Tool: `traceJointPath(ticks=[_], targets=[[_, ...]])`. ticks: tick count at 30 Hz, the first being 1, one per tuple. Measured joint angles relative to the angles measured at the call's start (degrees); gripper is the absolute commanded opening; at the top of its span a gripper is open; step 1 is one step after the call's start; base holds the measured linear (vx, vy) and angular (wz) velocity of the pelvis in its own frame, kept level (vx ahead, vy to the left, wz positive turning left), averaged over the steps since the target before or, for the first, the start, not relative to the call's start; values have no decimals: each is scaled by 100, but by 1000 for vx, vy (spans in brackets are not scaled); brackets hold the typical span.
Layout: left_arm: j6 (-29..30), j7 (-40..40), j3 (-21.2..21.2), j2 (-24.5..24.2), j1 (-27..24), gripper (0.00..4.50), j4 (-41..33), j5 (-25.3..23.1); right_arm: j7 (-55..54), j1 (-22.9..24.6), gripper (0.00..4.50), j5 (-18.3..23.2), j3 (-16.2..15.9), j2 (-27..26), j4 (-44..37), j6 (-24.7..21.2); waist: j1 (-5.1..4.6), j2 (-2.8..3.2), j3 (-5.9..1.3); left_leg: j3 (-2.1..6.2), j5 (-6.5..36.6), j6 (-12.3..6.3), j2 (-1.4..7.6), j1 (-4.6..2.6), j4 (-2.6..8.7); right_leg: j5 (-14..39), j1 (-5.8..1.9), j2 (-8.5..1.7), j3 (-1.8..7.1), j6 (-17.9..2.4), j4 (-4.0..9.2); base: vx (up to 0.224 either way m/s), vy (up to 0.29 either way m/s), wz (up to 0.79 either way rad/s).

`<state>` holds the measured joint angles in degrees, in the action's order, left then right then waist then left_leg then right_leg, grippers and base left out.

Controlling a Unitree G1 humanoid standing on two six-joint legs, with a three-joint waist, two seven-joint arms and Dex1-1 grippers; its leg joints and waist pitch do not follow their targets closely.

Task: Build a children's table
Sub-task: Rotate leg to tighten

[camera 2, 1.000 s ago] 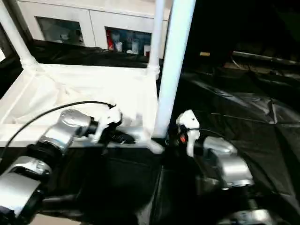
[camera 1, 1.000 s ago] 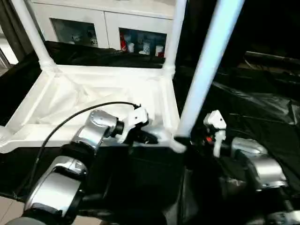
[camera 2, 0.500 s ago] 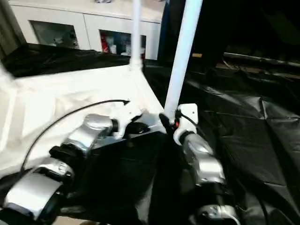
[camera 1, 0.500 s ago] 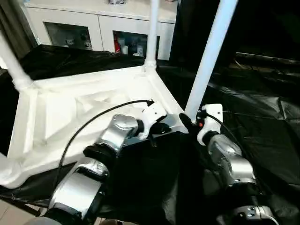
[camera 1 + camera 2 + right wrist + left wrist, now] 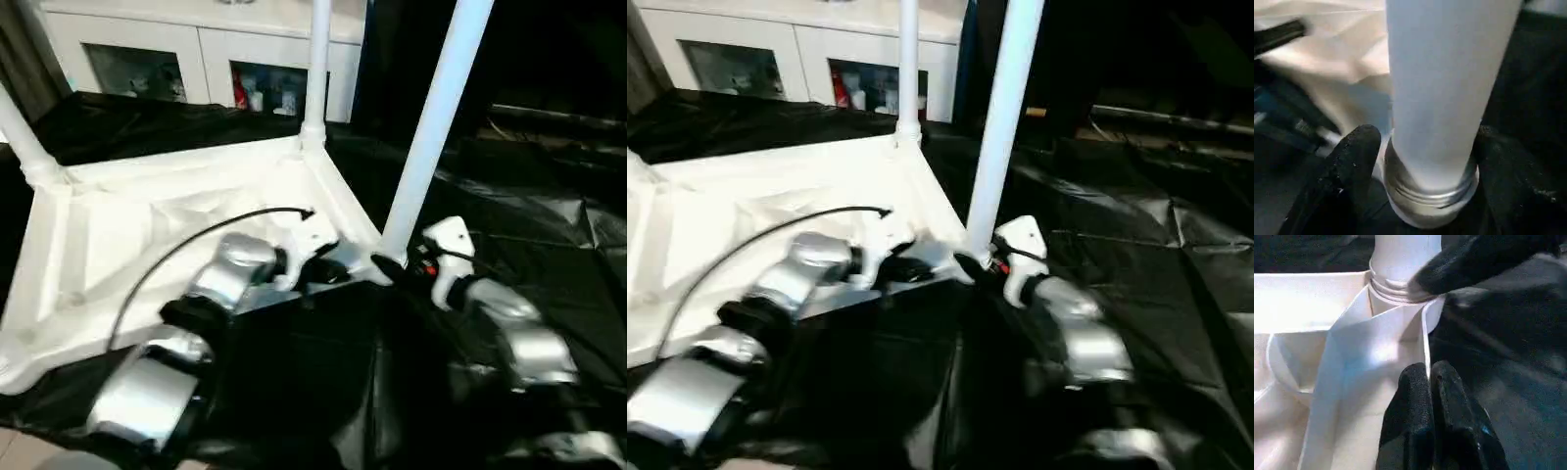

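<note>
The white table top lies upside down on black sheeting, ribbed underside up. Two legs stand in its far corners. A third leg rises from the near right corner socket, leaning slightly right. My right gripper is at that leg's base; in the right wrist view its fingers stand open on either side of the collared end. My left gripper sits just left of that corner, shut on the thin rim wall of the top, fingertips together.
Crinkled black sheeting covers the surface right of and in front of the table top. A white cabinet with glass doors stands behind. A black cable arcs over my left forearm.
The head camera has swung, so the whole picture shifted. Both grippers stay at the near right corner, and the leg there stands a little more upright than a second ago.
</note>
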<state>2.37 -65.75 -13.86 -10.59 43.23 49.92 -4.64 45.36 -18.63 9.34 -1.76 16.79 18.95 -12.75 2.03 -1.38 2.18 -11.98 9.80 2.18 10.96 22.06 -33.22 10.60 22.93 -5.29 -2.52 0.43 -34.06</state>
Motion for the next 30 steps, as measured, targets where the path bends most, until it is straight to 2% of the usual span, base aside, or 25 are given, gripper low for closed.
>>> traceJointPath(ticks=[4,9,10,13,14,20,25,30], targets=[[-26,-710,-65,-281,-58,0,-175,104,727,15,321,200,-204,304,-97,-98,34,1,1,0,-1,-1,5,10,13,14,13,3,-10,7,0,0,0,0],[13,-1396,-204,-526,-139,0,-360,220,1373,61,321,387,-421,405,-289,-230,144,1,6,-8,1,-1,5,12,7,17,14,1,-5,1,0,0,0,0],[23,-1475,-217,-568,-172,0,-404,235,1462,69,296,411,-457,415,-310,-260,162,1,6,-9,1,0,5,11,6,17,13,-1,-5,1,-1,0,0,0],[56,-1657,-230,-657,-241,0,-481,265,1675,94,282,454,-525,498,-349,-302,189,1,7,-12,0,2,5,9,2,15,10,-2,0,-1,-7,0,0,0],[60,-1670,-235,-663,-245,0,-498,265,1701,95,256,451,-548,528,-390,-305,191,1,7,-13,0,3,5,6,1,15,8,-2,1,-1,-7,0,0,0],[63,-1711,-234,-682,-256,0,-534,280,1727,104,233,419,-603,587,-486,-262,189,-2,8,-14,0,3,4,3,-2,14,6,-2,6,-2,-9,0,0,0],[89,-1155,-142,-544,-265,0,-475,271,1111,19,218,264,-479,338,-350,-202,139,-4,8,-14,0,4,4,-3,-8,10,4,-2,7,-7,-16,0,0,0],[126,99,-19,-77,-105,0,-176,59,-492,-196,204,-2,-89,-325,71,-183,63,-9,3,-13,0,4,-2,-13,-17,8,-6,-2,22,-10,-5,0,0,0]])
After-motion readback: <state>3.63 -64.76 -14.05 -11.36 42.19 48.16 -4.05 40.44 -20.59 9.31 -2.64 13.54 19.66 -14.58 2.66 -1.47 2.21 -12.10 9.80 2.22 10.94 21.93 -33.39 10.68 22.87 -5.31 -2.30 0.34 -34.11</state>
